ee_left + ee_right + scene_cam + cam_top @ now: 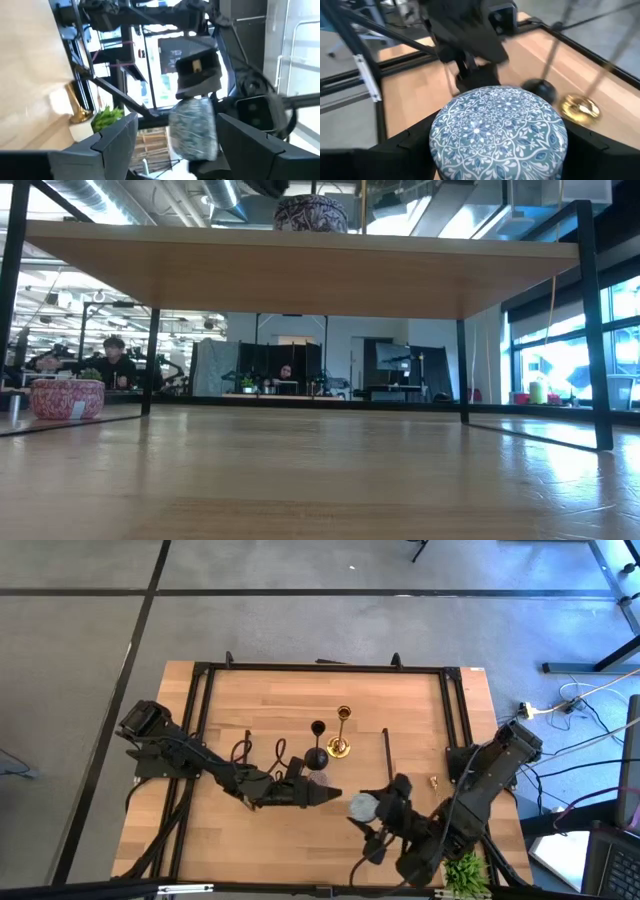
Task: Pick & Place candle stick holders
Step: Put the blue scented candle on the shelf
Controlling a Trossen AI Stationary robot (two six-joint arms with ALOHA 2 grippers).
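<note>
Candle stick holders: two show on the desk [400, 710] from above. A gold stem [342, 732] on its round foot and a black stem [317, 745] on its round foot stand upright, just beside each other, near the middle. A pale blue patterned round [362, 806] sits nearer the front edge.
Pale blue round, grip: held between the jaws of the right gripper [368, 812]. The right wrist view shows it filling the gap [500, 132], a dark finger against each side.
Right jaws: wide, closed on the round's flanks.
Right arm pose: comes in from the right front corner, elbow bent, wrist reaching toward desk centre.
Left jaws: wide apart, nothing between them. In the left wrist view the two fingers [117, 135] frame the round [194, 127] and the right gripper beyond; contact is not visible.
Left gripper: [330, 796] just beside the round, pointing at it, with a small gap in the high view.
Left arm pose: stretched high from the left rail across the desk, wrist about level.
Low view: a pink glittery round [67, 397] on the left; a dark patterned round [311, 213] on top of an upper board [300, 265].
Other: small green plant [466, 872] at the right front corner.
</note>
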